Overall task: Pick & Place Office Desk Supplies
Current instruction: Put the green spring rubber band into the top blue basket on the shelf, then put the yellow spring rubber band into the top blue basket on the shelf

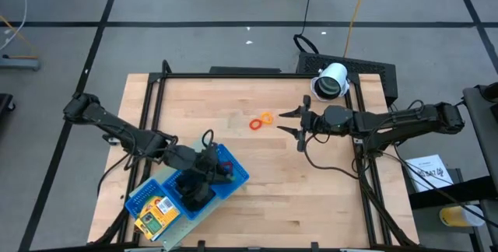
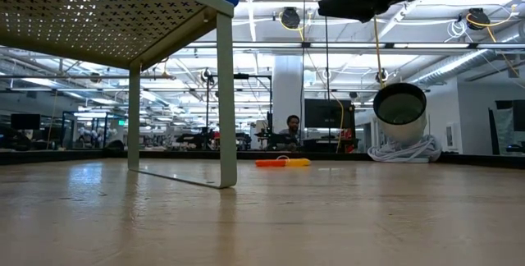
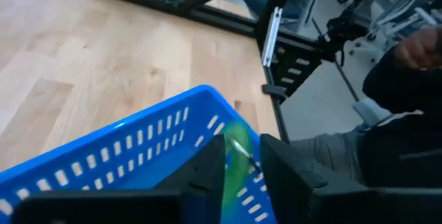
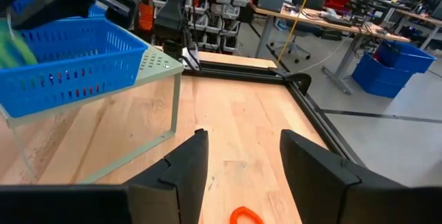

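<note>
High view puts your spread-fingered, empty right gripper near the red and orange rings lying mid-table: judge them light, stiff and prone to skid, so pinch across one rim; left gripper, over the blue tray, releases something green.

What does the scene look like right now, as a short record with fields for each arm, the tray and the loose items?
left gripper: over the blue tray, fingers releasing a green ring
right gripper: fingers open, above the table beside the rings
loose items: red ring and orange ring on the table
tray contents: yellow packs, dark pieces
other: white cylindrical device at the far right corner
</note>
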`<control>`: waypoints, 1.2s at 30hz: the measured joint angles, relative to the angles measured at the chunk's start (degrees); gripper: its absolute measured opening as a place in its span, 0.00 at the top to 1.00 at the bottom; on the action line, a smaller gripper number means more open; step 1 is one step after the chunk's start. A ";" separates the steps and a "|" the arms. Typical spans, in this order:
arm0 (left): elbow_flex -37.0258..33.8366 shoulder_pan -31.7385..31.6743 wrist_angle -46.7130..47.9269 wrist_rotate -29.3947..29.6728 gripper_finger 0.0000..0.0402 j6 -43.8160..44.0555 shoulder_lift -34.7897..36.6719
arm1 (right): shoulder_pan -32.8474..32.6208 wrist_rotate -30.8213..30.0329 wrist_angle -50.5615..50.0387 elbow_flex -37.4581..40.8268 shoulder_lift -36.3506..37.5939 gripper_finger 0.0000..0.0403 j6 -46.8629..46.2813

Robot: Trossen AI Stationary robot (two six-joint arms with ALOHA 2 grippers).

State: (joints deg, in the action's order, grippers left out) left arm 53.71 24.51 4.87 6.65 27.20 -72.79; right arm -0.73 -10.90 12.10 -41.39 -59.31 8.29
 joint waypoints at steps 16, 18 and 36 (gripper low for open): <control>0.00 -3.44 2.80 -1.08 0.44 -4.38 6.60 | 0.06 0.07 0.21 0.02 -3.28 0.58 -0.52; 0.00 -2.80 3.29 3.06 0.43 -7.42 8.85 | 0.47 0.07 0.04 0.04 -5.46 0.58 -1.14; -3.57 -1.25 -8.15 16.95 0.43 -17.39 10.18 | 18.15 9.71 8.08 -0.60 -35.29 0.59 -4.52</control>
State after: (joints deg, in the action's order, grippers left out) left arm 50.14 23.27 -3.28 23.60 9.81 -62.62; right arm 17.41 -1.18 20.18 -41.99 -94.60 3.78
